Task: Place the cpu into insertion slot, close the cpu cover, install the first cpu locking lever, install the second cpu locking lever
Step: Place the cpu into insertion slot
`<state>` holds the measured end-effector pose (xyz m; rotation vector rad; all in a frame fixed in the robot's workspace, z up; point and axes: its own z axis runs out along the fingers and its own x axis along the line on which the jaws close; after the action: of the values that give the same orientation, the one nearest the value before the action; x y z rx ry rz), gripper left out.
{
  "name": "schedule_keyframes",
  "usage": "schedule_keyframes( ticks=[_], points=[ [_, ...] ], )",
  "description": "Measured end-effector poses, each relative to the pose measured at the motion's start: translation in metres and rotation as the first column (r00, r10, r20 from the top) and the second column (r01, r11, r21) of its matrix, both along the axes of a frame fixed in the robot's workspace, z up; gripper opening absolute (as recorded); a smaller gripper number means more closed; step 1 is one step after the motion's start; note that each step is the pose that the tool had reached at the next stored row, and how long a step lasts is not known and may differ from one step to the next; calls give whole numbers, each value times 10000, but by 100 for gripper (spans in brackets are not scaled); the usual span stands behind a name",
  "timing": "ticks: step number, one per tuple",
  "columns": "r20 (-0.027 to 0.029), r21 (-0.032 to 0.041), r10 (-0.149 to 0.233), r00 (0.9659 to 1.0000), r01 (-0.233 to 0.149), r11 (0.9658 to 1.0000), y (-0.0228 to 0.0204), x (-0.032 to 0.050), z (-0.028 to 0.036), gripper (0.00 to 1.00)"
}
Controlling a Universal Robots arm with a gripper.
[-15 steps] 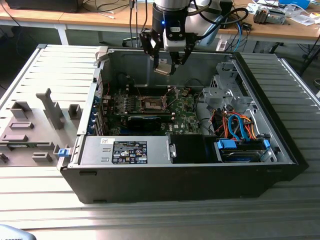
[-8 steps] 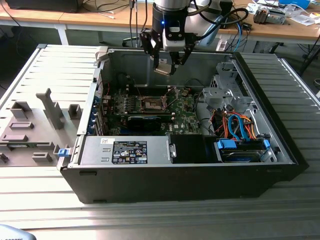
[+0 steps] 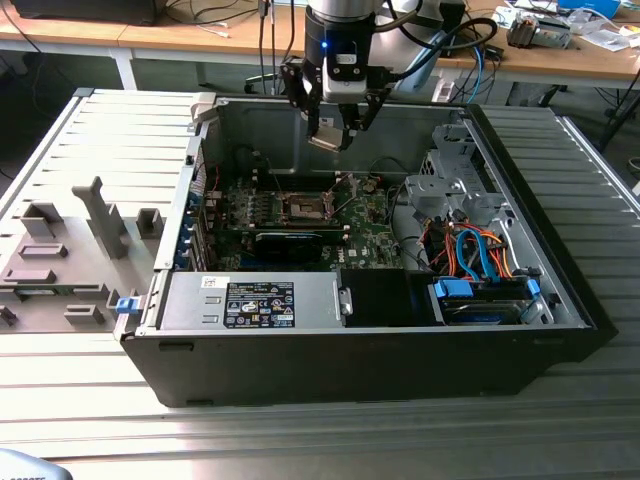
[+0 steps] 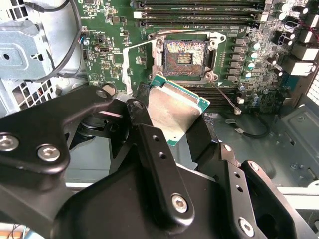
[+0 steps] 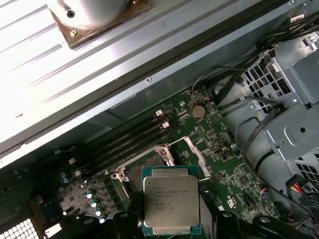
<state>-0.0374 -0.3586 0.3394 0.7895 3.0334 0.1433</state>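
Observation:
My gripper (image 3: 335,128) hangs inside the open computer case, above the motherboard, shut on the cpu (image 4: 174,110). The cpu is a flat square chip with a silver top and green edge, pinched by two opposite sides between black fingers (image 4: 144,124); it also appears as the cpu (image 5: 171,203) in the first wrist view. The insertion slot (image 4: 185,54) lies below and apart from the chip, its brownish centre bare. Beside the slot, the cpu cover (image 5: 193,153) is swung open. In the exterior view the insertion slot (image 3: 303,207) sits below the gripper.
Memory slots (image 4: 199,12) run along one side of the socket. A long black card (image 3: 288,245) lies in front of it. A drive cage with blue and orange cables (image 3: 475,255) fills the exterior view's right. A grey fixture (image 3: 70,255) stands outside the case.

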Motion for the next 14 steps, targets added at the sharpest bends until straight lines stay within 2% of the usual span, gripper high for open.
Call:
schedule_keyframes(
  ticks=[14],
  points=[
    [0,0,-275,9996,275,9996,-1,0,0,55]
  ],
)
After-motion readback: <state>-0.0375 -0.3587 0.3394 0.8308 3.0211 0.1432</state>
